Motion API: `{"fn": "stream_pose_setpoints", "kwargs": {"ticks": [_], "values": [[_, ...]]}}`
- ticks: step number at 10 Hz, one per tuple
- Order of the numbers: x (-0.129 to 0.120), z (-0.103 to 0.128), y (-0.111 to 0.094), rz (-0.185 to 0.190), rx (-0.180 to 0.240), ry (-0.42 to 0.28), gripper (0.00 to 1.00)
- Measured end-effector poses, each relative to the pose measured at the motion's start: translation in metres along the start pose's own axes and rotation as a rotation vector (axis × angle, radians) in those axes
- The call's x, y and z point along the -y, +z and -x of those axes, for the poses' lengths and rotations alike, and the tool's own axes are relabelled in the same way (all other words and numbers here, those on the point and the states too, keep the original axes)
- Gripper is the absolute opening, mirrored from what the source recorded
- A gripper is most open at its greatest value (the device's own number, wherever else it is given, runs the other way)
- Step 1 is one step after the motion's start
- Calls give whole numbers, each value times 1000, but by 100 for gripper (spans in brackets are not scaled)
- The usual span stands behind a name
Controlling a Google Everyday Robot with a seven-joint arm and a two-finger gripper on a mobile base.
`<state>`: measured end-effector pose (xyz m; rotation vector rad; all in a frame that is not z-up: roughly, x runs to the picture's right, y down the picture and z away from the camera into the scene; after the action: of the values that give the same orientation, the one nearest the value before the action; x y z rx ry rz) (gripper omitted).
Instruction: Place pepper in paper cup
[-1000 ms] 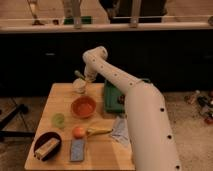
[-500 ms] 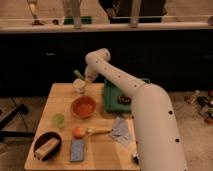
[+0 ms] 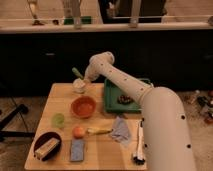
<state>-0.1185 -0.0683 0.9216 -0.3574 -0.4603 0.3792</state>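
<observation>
The slender green pepper [image 3: 77, 73] is held tilted in my gripper, with its lower end by the rim of the small whitish paper cup [image 3: 79, 86] at the far left part of the wooden table [image 3: 107, 150]. My gripper [image 3: 85, 78] is at the end of the white arm, holding the pepper and just above the cup's right rim.
An orange bowl [image 3: 83, 106] sits just in front of the cup. A green tray [image 3: 125, 97] lies to the right. A translucent green cup [image 3: 59, 120], an orange fruit [image 3: 78, 132], a yellow banana-like thing [image 3: 98, 131], a grey cloth [image 3: 120, 130], a dark bowl [image 3: 47, 145], a blue sponge [image 3: 77, 149] and a brush [image 3: 139, 145] lie nearer.
The arm has shifted slightly; the gripper stays by the cup, with the pepper now held in its fingers.
</observation>
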Motion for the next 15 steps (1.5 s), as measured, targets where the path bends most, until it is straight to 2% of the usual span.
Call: {"fn": "stream_pose_setpoints", "kwargs": {"ticks": [1, 2, 3, 9, 11, 12, 15], "values": [[0, 1, 0, -7, 43, 9, 0], [0, 3, 2, -15, 127, 32, 0], [-1, 3, 4, -15, 170, 43, 0], [0, 20, 27, 19, 340, 85, 0], [1, 26, 29, 23, 399, 98, 0], [3, 26, 30, 23, 447, 114, 0], [3, 30, 28, 26, 508, 129, 0]]}}
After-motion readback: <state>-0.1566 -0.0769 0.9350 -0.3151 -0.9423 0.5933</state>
